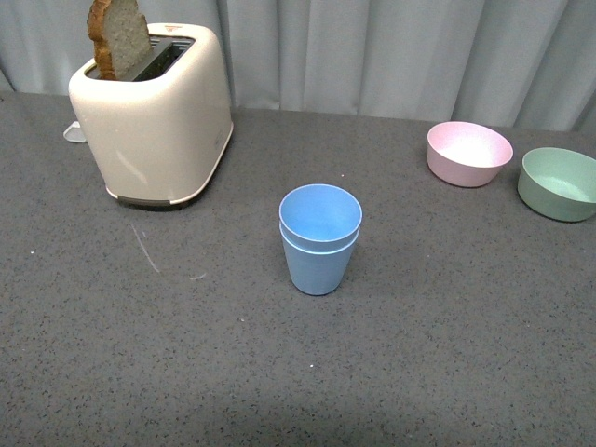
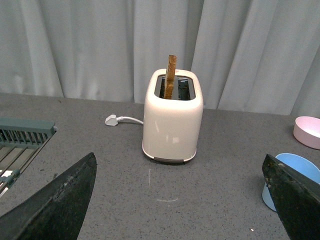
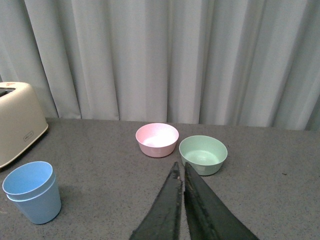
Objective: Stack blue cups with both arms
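Already the blue cups (image 1: 319, 239) sit nested (no legible writing); left jaws apart, right jaws together.

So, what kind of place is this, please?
Probably a mock kitchen counter in a lab: a toaster with bread, a pink bowl and a green bowl on a grey table, with a curtain behind.

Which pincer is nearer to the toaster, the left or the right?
Left. The open left pincer faces the toaster directly. From the shut right pincer, the toaster sits far off to the side, beyond the cups.
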You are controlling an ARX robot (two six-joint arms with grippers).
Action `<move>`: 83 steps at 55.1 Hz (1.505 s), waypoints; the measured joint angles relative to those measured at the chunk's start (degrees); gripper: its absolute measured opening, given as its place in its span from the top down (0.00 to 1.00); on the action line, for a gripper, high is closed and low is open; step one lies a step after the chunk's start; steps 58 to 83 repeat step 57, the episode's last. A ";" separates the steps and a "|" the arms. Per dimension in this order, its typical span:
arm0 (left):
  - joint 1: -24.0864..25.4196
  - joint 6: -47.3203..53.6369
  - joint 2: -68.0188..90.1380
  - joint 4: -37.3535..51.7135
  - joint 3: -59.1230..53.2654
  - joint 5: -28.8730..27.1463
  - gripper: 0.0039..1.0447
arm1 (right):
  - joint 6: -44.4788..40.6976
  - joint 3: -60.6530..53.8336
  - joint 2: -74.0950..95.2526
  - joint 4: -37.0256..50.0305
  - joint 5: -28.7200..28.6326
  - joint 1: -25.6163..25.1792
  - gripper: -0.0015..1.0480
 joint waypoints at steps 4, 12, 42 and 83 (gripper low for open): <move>0.00 0.00 0.02 0.00 0.00 0.00 0.06 | 0.00 0.00 0.00 -0.07 0.00 0.00 0.75; 0.02 0.00 0.00 0.00 0.00 -0.02 0.06 | 0.00 0.00 -0.02 -0.07 0.02 0.00 0.45; 0.00 0.00 0.02 0.00 0.00 -0.02 0.06 | 0.04 0.00 -0.04 -0.07 0.00 0.00 0.09; 0.00 0.00 0.00 0.00 0.00 -0.02 0.06 | 0.04 0.00 -0.02 -0.07 0.00 0.00 0.09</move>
